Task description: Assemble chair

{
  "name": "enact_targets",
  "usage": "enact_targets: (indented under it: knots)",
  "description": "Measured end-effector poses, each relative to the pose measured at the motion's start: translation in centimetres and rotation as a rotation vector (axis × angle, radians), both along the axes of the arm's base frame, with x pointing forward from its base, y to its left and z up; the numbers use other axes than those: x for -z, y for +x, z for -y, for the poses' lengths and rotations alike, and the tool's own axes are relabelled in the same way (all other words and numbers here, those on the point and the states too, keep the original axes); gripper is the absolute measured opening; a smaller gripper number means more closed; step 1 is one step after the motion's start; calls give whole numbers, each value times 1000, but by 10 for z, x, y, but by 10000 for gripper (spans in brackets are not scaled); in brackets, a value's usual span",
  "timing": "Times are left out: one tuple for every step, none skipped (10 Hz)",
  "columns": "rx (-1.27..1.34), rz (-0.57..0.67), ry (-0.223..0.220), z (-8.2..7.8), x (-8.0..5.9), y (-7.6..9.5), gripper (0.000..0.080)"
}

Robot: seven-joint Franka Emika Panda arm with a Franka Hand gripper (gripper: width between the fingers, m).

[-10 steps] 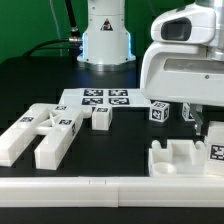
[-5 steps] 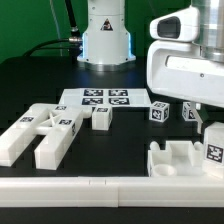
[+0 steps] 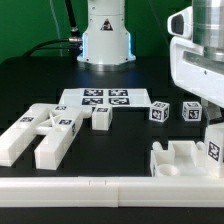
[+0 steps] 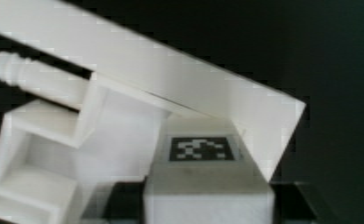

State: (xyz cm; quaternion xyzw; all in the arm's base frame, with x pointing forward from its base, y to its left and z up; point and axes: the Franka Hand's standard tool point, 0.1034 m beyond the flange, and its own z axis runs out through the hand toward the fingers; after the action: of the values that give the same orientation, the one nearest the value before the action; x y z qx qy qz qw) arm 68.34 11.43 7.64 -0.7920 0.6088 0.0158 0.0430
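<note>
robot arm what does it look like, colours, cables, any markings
The arm is glossy white, built of rounded, blocky housings with grey at the joints. Its base column at the back is the same glossy white. Black cables run behind the base. A triangular warning label shows on the base column.

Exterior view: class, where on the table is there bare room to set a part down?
Bare black table between the long white plastic blocks and the notched white plastic part. Crowded: around the small tagged white cubes near it.
</note>
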Motion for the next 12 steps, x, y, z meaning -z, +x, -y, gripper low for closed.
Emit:
enact_targets:
  knots:
    - [41, -3, 2, 0, 0, 0, 291]
    - [120, -11, 4, -1, 1, 0, 291]
    - [186, -17, 6, -1, 0, 0, 291]
    - [231, -20, 8, -1, 0, 0, 291]
    - [294, -22, 14, -1, 1, 0, 291]
    - [424, -17, 24, -2, 1, 1, 291]
    - [535, -8, 34, -2, 1, 2, 291]
    - [561, 0, 37, -2, 0, 2, 291]
    - [635, -3, 47, -5, 0, 3, 291]
    - [639, 5, 47, -9, -1, 3, 291]
    - [637, 10, 47, -10, -1, 4, 291]
    - [636, 13, 50, -10, -1, 4, 291]
